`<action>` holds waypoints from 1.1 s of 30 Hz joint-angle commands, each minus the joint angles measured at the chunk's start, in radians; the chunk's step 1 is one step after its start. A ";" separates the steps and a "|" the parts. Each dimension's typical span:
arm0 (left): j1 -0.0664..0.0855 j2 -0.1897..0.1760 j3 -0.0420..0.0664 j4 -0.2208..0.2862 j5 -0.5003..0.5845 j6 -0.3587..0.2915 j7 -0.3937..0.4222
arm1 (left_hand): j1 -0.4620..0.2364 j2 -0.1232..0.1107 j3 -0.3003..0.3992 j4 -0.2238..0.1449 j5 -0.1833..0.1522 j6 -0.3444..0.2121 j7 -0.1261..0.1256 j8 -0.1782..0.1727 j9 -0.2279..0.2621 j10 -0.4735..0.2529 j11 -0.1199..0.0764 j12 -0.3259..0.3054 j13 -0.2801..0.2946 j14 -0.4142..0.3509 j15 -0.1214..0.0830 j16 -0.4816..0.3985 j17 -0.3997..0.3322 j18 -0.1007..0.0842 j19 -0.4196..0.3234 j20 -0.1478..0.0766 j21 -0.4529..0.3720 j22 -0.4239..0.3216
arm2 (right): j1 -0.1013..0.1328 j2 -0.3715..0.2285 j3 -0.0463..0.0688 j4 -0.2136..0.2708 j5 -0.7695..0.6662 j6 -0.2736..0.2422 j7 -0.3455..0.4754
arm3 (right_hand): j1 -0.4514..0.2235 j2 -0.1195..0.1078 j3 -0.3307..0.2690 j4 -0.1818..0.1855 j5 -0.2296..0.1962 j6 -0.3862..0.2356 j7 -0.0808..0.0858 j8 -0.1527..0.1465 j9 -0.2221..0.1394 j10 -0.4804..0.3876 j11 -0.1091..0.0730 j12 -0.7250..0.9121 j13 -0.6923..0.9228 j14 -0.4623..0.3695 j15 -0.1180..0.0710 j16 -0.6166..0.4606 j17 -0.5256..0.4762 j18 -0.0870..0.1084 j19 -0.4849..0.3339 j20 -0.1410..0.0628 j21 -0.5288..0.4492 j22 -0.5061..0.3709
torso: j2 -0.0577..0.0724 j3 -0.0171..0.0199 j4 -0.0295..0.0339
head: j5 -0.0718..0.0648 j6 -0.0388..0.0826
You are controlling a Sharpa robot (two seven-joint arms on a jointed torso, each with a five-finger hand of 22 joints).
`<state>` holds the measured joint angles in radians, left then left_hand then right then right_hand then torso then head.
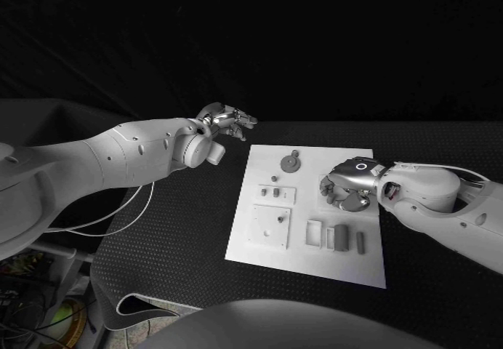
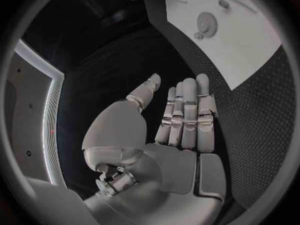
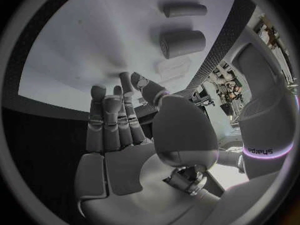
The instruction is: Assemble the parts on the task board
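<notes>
The white task board (image 1: 315, 262) lies in the middle of the black table. On it are a grey gear (image 1: 291, 161), small pegs (image 1: 272, 193), a square block (image 1: 272, 225), a frame (image 1: 313, 234) and grey bars (image 1: 341, 236). My right hand (image 1: 349, 189) hovers over the board's right side, fingers half curled and close together, holding nothing (image 3: 119, 120). Two grey cylinders (image 3: 182, 42) lie on the board (image 3: 94, 45) beyond its fingertips. My left hand (image 1: 225, 120) is off the board's far left corner, open and empty (image 2: 181, 115). The gear (image 2: 206, 21) and board (image 2: 250, 50) show past it.
The black table mat (image 1: 168, 240) stretches to the left of the board, with a white cable (image 1: 115, 222) lying near its left edge. A narrower strip of mat (image 1: 419, 269) lies to the board's right, under my right forearm.
</notes>
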<state>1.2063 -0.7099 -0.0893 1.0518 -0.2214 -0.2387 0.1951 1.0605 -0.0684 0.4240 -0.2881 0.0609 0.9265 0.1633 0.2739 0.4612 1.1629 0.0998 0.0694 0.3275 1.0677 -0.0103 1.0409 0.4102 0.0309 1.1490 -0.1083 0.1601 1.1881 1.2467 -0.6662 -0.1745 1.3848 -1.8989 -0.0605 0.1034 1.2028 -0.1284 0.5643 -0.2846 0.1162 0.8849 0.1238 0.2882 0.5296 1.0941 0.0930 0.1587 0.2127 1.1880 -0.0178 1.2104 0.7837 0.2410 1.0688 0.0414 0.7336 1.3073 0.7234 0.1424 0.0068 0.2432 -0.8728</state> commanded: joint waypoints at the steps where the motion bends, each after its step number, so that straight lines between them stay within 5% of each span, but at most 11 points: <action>1: 0.001 0.002 0.001 0.001 -0.003 0.013 0.006 | -0.006 0.006 -0.002 0.000 -0.002 -0.005 -0.002 0.005 -0.001 -0.006 0.001 0.005 0.001 0.010 0.000 -0.005 0.001 0.014 0.010 0.000 -0.004 0.002 | -0.001 0.003 0.000 -0.001 -0.013 0.004 0.013 | -0.002 0.011 -0.004 -0.003 0.003 0.009 0.001 0.007 -0.002 0.009 0.000 0.004 0.002 0.009 0.000 0.004 -0.001 0.021 0.004 0.000 0.006 0.020 | 0.000 0.0000 -0.0002 | 0.000 0.000; 21: 0.001 0.001 0.001 0.001 -0.003 0.014 0.002 | -0.006 0.007 -0.002 -0.001 -0.002 -0.008 -0.001 0.003 -0.002 -0.006 0.001 0.005 0.001 0.010 0.000 -0.005 0.002 0.014 0.010 0.000 -0.005 0.002 | -0.007 0.008 -0.002 -0.006 -0.016 -0.022 0.010 | 0.001 0.069 0.000 -0.005 0.003 0.047 0.011 0.014 -0.008 0.056 0.001 0.008 0.013 0.016 0.001 0.009 -0.003 0.021 0.010 -0.005 0.010 0.020 | 0.000 -0.0004 -0.0003 | 0.003 0.000; 33: 0.001 0.001 0.001 0.001 -0.003 0.013 0.003 | -0.007 0.008 -0.002 0.000 -0.002 -0.009 -0.001 0.003 -0.002 -0.006 0.002 0.005 0.001 0.010 0.001 -0.006 0.002 0.014 0.010 0.000 -0.005 0.002 | -0.007 0.009 -0.002 -0.012 -0.041 -0.051 0.004 | 0.008 0.123 0.002 -0.008 0.003 0.089 0.009 0.026 -0.008 0.105 -0.009 0.015 0.025 0.020 -0.009 0.012 -0.004 0.021 0.013 -0.009 0.017 0.021 | 0.000 0.0000 -0.0002 | 0.003 0.000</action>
<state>1.2063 -0.7102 -0.0893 1.0519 -0.2219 -0.2379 0.1925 1.0566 -0.0645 0.4240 -0.2881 0.0609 0.9266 0.1633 0.2739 0.4604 1.1631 0.0996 0.0694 0.3272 1.0676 -0.0103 1.0409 0.4109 0.0308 1.1511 -0.1103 0.1602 1.1887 1.2405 -0.6586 -0.1760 1.3737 -1.9125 -0.0922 0.1069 1.2035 -0.0198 0.5657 -0.2889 0.1151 0.9656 0.1339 0.3106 0.5202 1.1849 0.0748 0.1689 0.2334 1.2069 -0.0221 1.2195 0.7809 0.2479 1.0798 0.0375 0.7456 1.3073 0.7231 0.1422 0.0067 0.2463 -0.8728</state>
